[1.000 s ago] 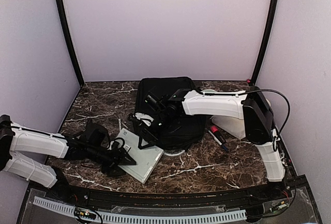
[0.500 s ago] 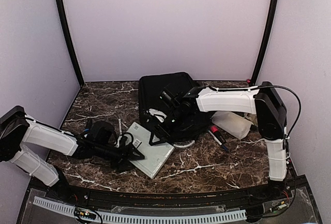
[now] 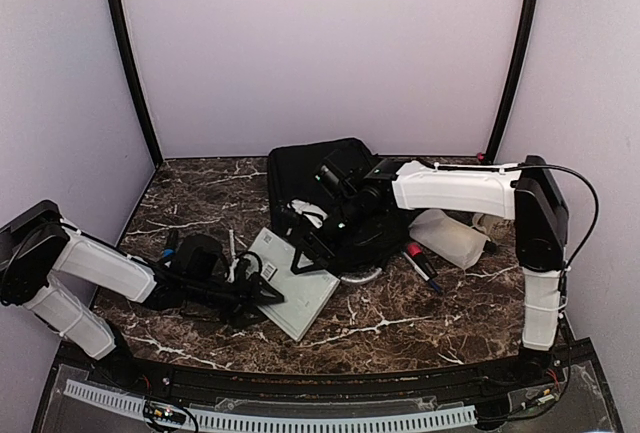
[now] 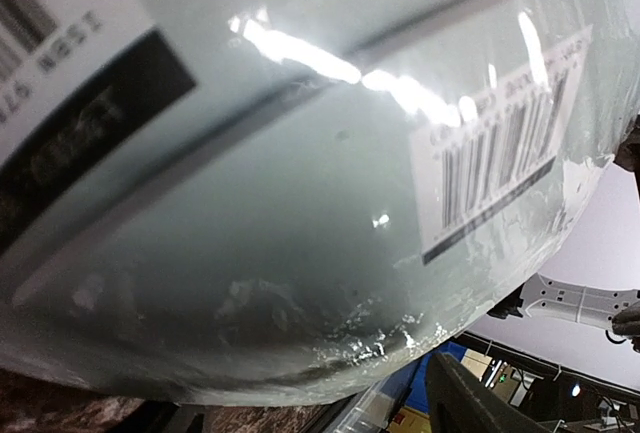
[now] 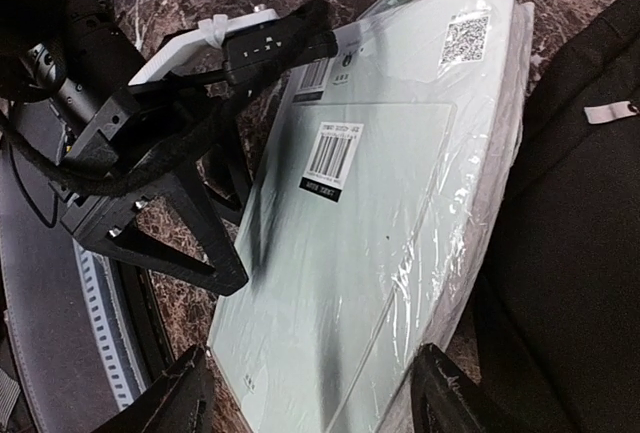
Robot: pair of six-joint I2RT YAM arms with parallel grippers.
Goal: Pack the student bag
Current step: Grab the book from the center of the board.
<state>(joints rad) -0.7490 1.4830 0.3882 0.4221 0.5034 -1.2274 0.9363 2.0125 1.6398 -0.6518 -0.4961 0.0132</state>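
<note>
The bag is big, black and soft. It lies on the table, in the middle and toward the far side.

The right arm reaches in from the right, across the top of the bag. The right pincer hangs at the bag's near left edge, over the far part of a flat book. In the right wrist view its two fingers stand wide apart, and the edge of the book lies between them.

The book is pale green and wrapped in shiny clear plastic. It sits just near and left of the bag, with its right edge right beside the black cloth. A white sticker with black lines is on its top face.

The left arm reaches in low from the left. The left pincer is at the near left edge of the book. One of its black fingers touches that edge. I cannot tell if this pincer is squeezing the book or only touching it. The left wrist view is almost all book, very close up.

A thin pen lies on the table by the book's far left corner. A white see-through pouch lies to the right of the bag. A red and black marker lies between the bag and the pouch, on the near side.
</note>
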